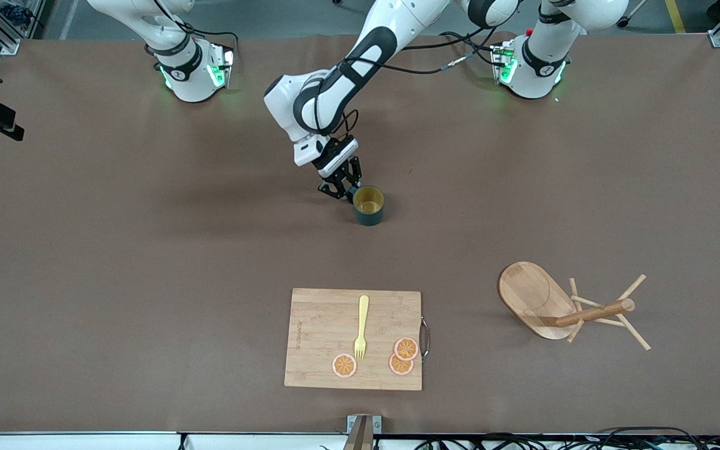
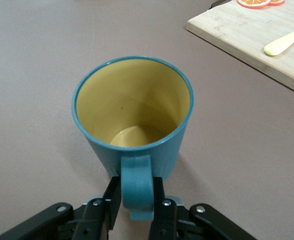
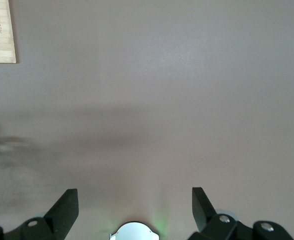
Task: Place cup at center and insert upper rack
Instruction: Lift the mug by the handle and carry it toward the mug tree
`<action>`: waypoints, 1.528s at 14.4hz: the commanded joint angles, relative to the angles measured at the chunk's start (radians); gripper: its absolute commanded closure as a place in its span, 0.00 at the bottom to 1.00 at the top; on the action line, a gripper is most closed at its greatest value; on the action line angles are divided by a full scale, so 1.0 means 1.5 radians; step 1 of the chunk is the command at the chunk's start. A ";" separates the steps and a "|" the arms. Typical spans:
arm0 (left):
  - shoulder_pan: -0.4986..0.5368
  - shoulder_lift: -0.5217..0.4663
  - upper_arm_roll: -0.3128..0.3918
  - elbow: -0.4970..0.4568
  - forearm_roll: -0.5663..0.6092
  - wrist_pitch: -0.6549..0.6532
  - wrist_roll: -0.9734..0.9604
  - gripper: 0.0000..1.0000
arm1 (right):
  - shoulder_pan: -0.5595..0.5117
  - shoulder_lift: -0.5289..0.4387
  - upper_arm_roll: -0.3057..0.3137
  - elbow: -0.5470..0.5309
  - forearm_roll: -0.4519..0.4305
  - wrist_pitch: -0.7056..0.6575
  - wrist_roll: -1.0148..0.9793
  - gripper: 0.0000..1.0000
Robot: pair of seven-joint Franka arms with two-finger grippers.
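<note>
A: Sitting upright near the middle of the front view, slightly above centre, is the cup [image 1: 369, 205], dark teal outside and mustard yellow inside. It is resting on the brown table [image 1: 116, 250].

B: What is gripping it?

A: Reaching down from the base at the upper right of the frame, the left gripper [image 1: 342, 189] is meeting the cup on the side toward the robots. In the left wrist view its fingers [image 2: 163, 215] are pressing against both sides of the cup's handle [image 2: 136, 187], so they are narrowly closed on the handle.

B: And the other arm?

A: Waiting at the upper left of the front view, its base and gripper are showing there. In the right wrist view the right gripper [image 3: 135, 205] is hanging over bare table with its jaws spread wide and holding nothing.

B: Where is the upper rack?

A: The upper rack [image 1: 569, 306] is standing upright at the lower right of the front view, toward the left arm's end of the table, nearer the camera than the cup and well apart from it. Its oval base is resting on the table and its pegs are sticking out sideways.

B: Anything else?

A: At lower centre a cutting board [image 1: 322, 369] is lying flat, carrying a yellow fork [image 1: 361, 328] and three orange slices [image 1: 344, 365]
</note>
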 commanded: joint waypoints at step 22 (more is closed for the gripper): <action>0.290 -0.347 0.006 0.005 -0.357 -0.007 0.336 1.00 | -0.019 -0.021 0.011 -0.022 0.015 0.004 -0.010 0.00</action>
